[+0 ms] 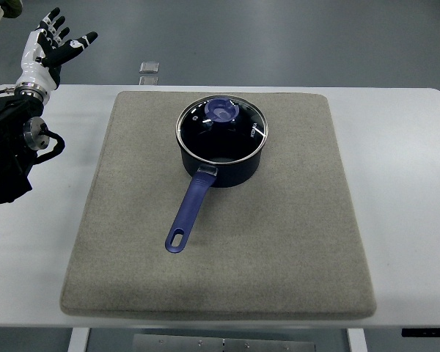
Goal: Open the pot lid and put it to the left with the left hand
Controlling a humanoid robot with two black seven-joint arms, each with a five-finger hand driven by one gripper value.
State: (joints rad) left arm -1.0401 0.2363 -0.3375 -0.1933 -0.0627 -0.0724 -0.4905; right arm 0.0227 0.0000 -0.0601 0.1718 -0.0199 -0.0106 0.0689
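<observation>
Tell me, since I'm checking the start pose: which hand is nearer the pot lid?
Left. The left hand is raised, fingers spread, off to the lid's far left; the right hand is out of view.

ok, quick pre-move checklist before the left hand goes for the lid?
1. Lid seated on pot: ok, still closed.
2. Knob free to grasp: ok, nothing over it.
3. Left hand ready: ok, fingers spread, holding nothing, up at the far left off the mat.
4. Drop spot left of the pot: ok, bare mat there.
5. Pot handle out of the way: ok, it points toward the robot, slightly left, so it may crowd a near-side drop.
6. Right hand: cannot tell, not in view.
</observation>
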